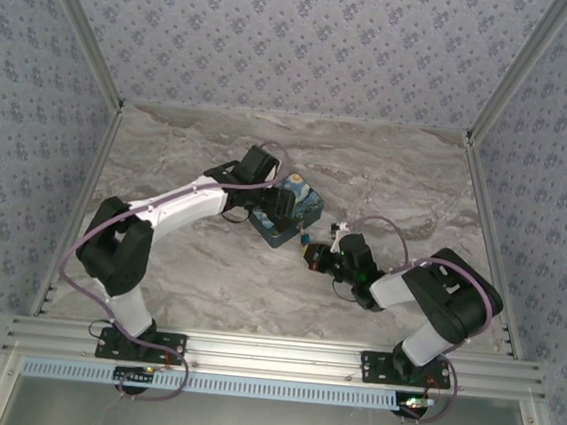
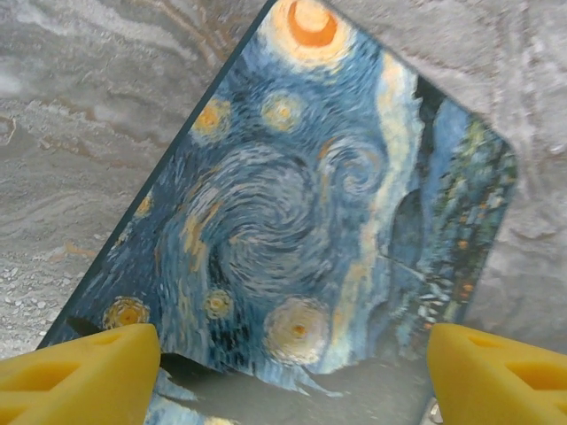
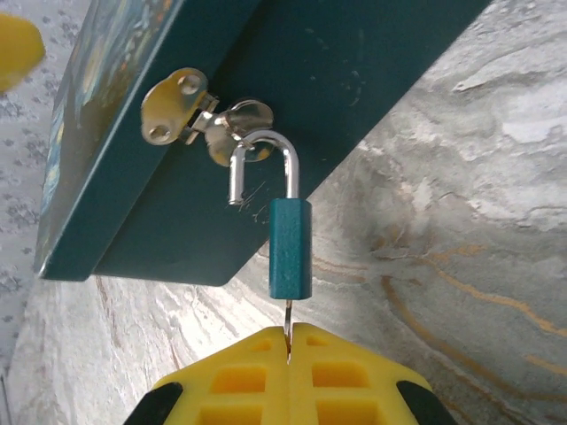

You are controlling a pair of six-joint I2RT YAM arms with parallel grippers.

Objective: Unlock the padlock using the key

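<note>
**Gripping the key under the padlock**

The right claw [image 3: 288, 343] is pinched tight on the key [image 3: 288, 317], whose thin blade enters the bottom of the teal padlock [image 3: 291, 250]. The padlock's shackle is hooked through the silver hasp [image 3: 177, 106] on the side of the Starry-Night box [image 2: 292, 204], which rests on the marbled desk [image 3: 461, 221]. The left claw [image 2: 292, 390] is spread wide over the box's lid.

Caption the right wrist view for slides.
Right gripper holds thin metal key in teal padlock on dark teal box's metal hasp.
</note>
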